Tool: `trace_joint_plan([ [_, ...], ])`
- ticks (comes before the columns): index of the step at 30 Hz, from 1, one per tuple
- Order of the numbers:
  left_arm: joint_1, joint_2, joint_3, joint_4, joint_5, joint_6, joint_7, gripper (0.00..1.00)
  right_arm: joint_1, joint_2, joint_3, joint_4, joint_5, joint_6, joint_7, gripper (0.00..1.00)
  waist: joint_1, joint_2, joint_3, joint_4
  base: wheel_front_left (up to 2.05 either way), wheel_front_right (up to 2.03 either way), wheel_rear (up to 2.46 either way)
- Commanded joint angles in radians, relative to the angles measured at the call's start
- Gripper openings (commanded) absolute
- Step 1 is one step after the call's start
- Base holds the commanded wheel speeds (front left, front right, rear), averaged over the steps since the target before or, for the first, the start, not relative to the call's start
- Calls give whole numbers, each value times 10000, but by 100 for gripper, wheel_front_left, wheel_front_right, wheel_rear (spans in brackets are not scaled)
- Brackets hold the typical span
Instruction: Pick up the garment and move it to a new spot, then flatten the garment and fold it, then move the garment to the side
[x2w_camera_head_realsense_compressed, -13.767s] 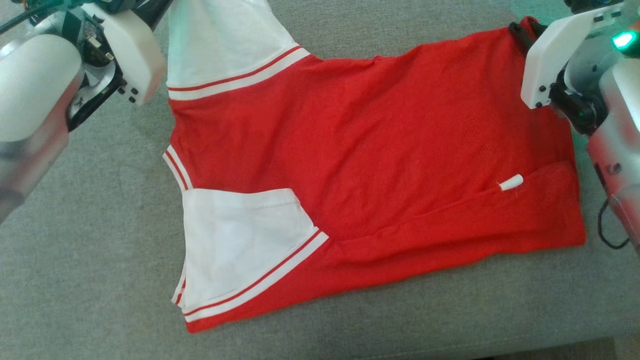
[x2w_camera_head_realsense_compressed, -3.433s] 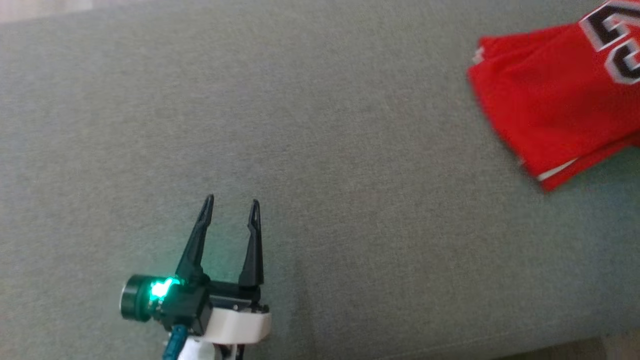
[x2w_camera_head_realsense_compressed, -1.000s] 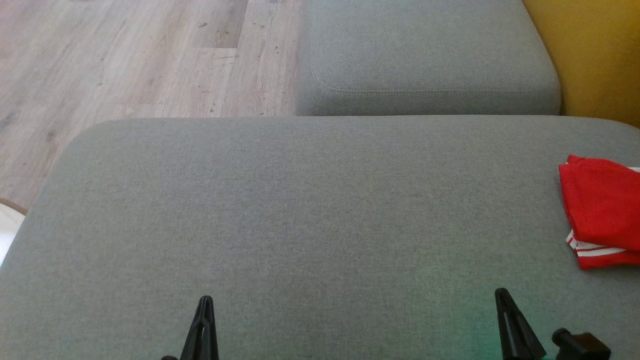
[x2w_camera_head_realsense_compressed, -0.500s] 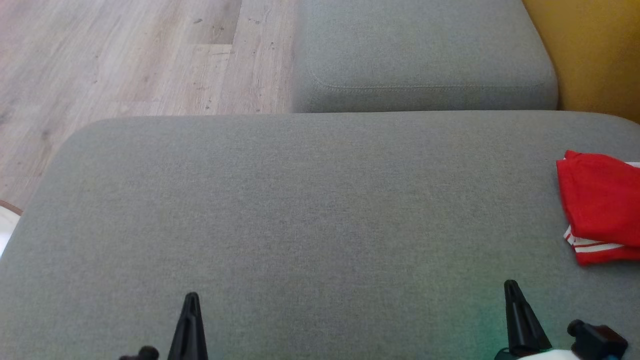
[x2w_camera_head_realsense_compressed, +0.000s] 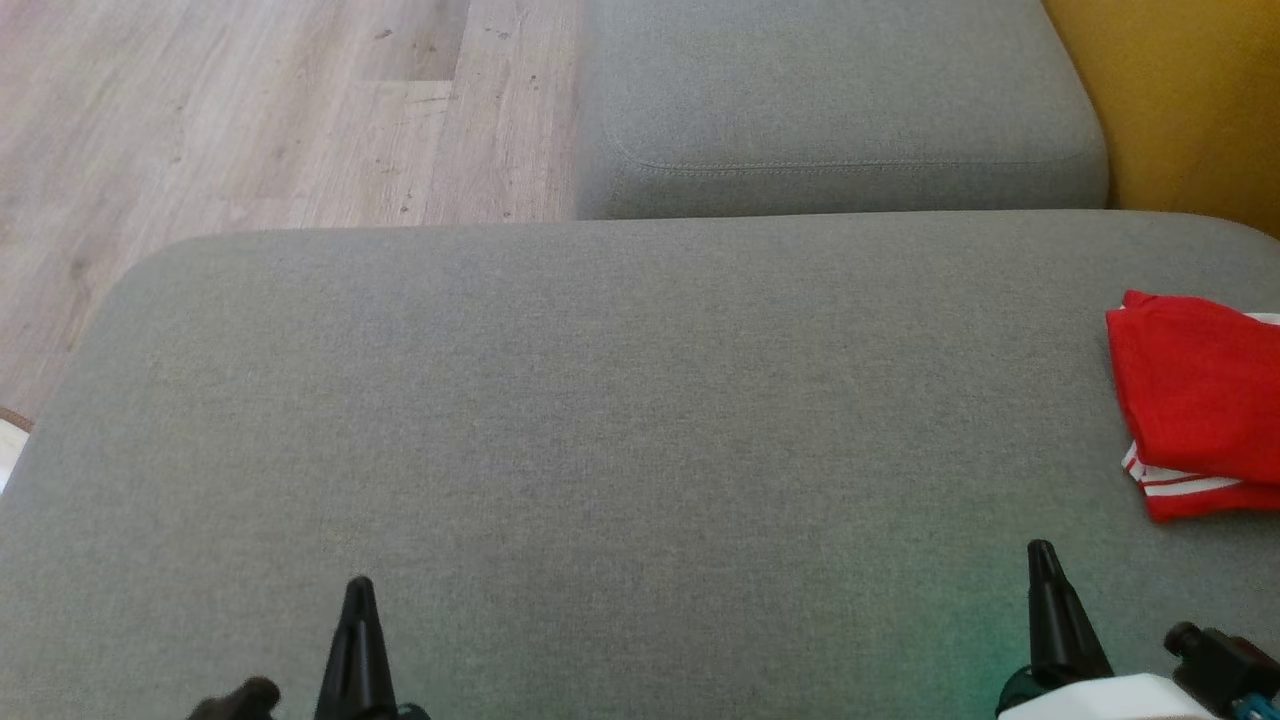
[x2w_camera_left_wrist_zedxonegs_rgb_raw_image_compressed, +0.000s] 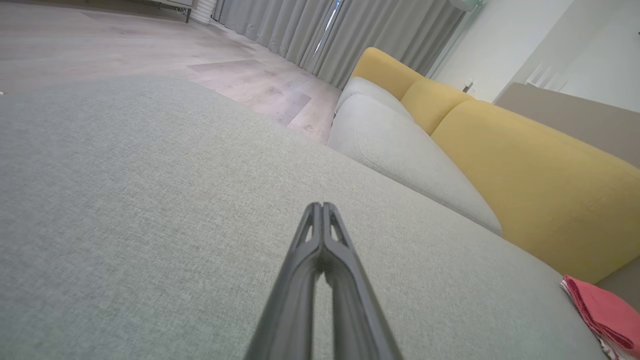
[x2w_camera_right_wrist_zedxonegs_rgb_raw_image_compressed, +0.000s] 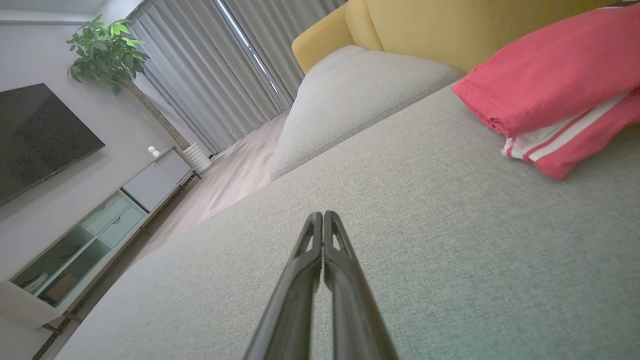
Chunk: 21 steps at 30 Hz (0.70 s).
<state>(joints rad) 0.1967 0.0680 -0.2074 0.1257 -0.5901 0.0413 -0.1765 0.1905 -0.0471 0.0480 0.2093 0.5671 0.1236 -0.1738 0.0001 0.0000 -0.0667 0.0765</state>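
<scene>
The garment (x2w_camera_head_realsense_compressed: 1195, 400) is a red top with white stripes, folded into a compact stack at the right edge of the grey cushion (x2w_camera_head_realsense_compressed: 600, 420). It also lies at the far lower right of the left wrist view (x2w_camera_left_wrist_zedxonegs_rgb_raw_image_compressed: 602, 315) and at the upper right of the right wrist view (x2w_camera_right_wrist_zedxonegs_rgb_raw_image_compressed: 550, 90). My left gripper (x2w_camera_head_realsense_compressed: 358, 590) rises from the bottom left, shut and empty, far from the garment. My right gripper (x2w_camera_head_realsense_compressed: 1040, 555) stands at the bottom right, shut and empty, a short way in front and left of the garment. Both wrist views show the fingertips pressed together, left (x2w_camera_left_wrist_zedxonegs_rgb_raw_image_compressed: 322, 206) and right (x2w_camera_right_wrist_zedxonegs_rgb_raw_image_compressed: 323, 216).
A second grey seat cushion (x2w_camera_head_realsense_compressed: 840, 100) lies beyond the one I work on, with a yellow backrest (x2w_camera_head_realsense_compressed: 1180, 100) to the right. Wooden floor (x2w_camera_head_realsense_compressed: 250, 110) lies to the far left. A TV cabinet (x2w_camera_right_wrist_zedxonegs_rgb_raw_image_compressed: 100, 225), screen and potted plant (x2w_camera_right_wrist_zedxonegs_rgb_raw_image_compressed: 107, 55) stand across the room.
The head camera has drifted slightly, shifting the whole scene. Both grippers stay shut at the bottom edge, the left a little further left and the right a little further right and higher. The garment lies still.
</scene>
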Motion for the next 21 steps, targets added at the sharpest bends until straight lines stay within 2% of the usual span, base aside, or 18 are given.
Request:
trace_joint_plan([
  [1,-591,109,254,-251,-345,-95,42,0,-514,-192,-54,-264,383,23,111,0,0,0,15,-16,0,0,0],
  [21,-1104,156,743,37,-2601,-447,537,0,-1037,-243,-273,-138,2654,33,613,0,0,0,163,-178,0,0,0],
])
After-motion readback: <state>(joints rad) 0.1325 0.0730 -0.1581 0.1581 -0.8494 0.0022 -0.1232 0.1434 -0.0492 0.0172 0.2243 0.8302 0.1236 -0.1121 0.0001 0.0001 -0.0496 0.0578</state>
